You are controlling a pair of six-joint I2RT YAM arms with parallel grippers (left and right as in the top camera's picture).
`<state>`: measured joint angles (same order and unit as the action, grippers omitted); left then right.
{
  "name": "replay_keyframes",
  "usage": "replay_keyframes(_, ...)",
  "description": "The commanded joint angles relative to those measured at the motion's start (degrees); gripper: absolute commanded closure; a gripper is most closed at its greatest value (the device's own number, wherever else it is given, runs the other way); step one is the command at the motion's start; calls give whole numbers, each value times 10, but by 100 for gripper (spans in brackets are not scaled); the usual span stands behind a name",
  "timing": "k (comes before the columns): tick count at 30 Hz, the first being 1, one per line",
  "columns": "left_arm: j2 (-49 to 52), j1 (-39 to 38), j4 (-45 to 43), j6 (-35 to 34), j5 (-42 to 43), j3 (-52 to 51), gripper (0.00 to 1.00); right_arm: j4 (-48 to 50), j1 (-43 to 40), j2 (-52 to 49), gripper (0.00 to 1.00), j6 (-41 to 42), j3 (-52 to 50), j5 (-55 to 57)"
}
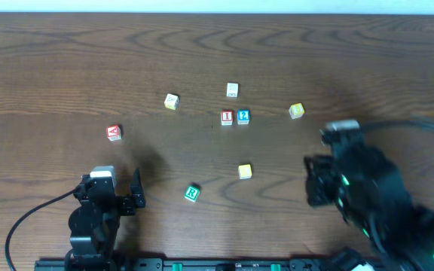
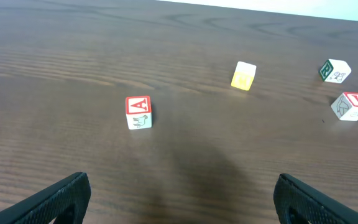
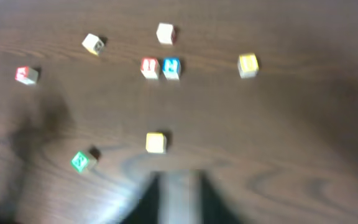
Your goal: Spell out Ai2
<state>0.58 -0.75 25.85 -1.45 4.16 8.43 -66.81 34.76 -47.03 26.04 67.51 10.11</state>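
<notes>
Viewed from overhead, the dark wood surface (image 1: 51, 60) carries a green block (image 1: 192, 193) at 7 o'clock of centre, a yellow block (image 1: 245, 172) at 5, a second yellow block (image 1: 297, 111) at 2, a white block (image 1: 232, 90) at 12 and a cream block (image 1: 172, 101) at 10, all apart.

We saw a dark brown wood-grain table (image 1: 44, 53) filling the overhead view, a pale strip (image 1: 217, 6) past its far edge, soft diffuse shadows.

Lighting bright, even, diffuse. Overhead and left wrist views sharp; soft shadow on table (image 2: 55, 68) ahead of left gripper (image 2: 182, 186). Right wrist view blurred throughout: right gripper (image 3: 178, 199) smeared, blue 2 block (image 3: 171, 67) lettering barely legible.
</notes>
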Motion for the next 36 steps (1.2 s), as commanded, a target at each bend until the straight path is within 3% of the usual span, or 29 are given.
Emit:
replay_keyframes(1, -3, 4, 2, 2, 2, -10, 5, -15, 9, 41, 1, 26, -17, -19)
replay_keyframes(8, -3, 4, 0, -7, 4, -10, 5, -21, 9, 72, 1, 26, -17, -66)
replay_keyframes(10, -3, 4, 2, -70, 28, -10, 5, -23, 9, 71, 1, 26, -17, -68)
replay_keyframes(13, -3, 3, 4, -271, 145, -10, 5, -22, 9, 71, 1, 26, -17, -67)
replay_keyframes(15, -3, 4, 6, -342, 209, -9, 4, -22, 9, 71, 1, 26, -17, -68)
replay_keyframes(21, -3, 4, -5, -369, 195, -9, 5, -21, 9, 71, 1, 17, -17, -67)
replay_keyframes(25, -3, 4, -74, -369, 212, -7, 5, -15, 9, 70, 1, -8, -17, -55)
replay_keyframes(29, 32, 4, -76, -367, 173, 34, 4, 1, 9, 63, 1, -28, -17, -28)
replay_keyframes(33, 131, 4, -33, -373, 49, 109, 4, 7, 9, 48, 1, -41, -17, 2)
replay_keyframes(36, 228, 4, -16, -431, -6, 161, 5, 9, 9, 35, 1, -52, -17, 15)
